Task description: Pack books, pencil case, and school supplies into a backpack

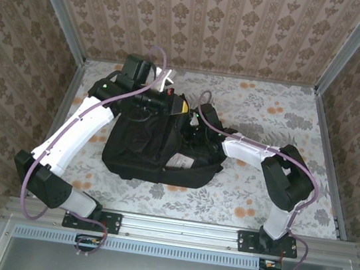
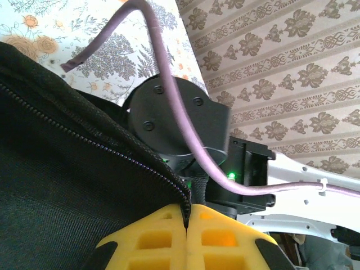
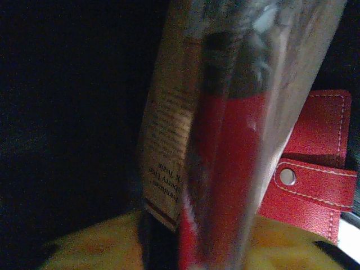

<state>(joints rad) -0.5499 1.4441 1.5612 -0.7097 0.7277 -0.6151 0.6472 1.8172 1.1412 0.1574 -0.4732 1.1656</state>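
Brown-and-cream patterned wallpaper (image 1: pixel 216 19) closes in the booth on three sides, and the surface (image 1: pixel 271 107) below wears a flowered cloth of orange blooms and grey fern leaves. From where I stand, the black backpack (image 1: pixel 141 150) takes up the middle of the overhead view, lying slumped, with both arms bent over its upper edge. The left arm (image 1: pixel 76 134) reaches from the lower left corner to the bag's upper left. The right arm (image 1: pixel 251 152) folds in from the lower right, its end down in the bag's opening just right of centre.

In the left wrist view, the left pincer (image 2: pixel 186 225) sits at the bottom of the frame. Its two yellow fingers are pressed together, with the end of the backpack's zip edge nipped in the seam between them. The zip teeth run from there up to the left edge. Beyond, mid-frame, is a round black joint (image 2: pixel 169 118) of the right arm, with a purple cable (image 2: pixel 169 73) looping over it and a small green light (image 2: pixel 231 176) to its right.

The right wrist view is dark, inside the bag. The right pincer (image 3: pixel 191 242) has a yellow finger on either side of the red book (image 3: pixel 225 169). The book stands on edge up the middle of the frame, glossy, with a cream printed label along its left side, and the fingers are partly open around it. At the right, behind the book, lies a red stitched leather flap (image 3: pixel 315 163) with a metal snap.
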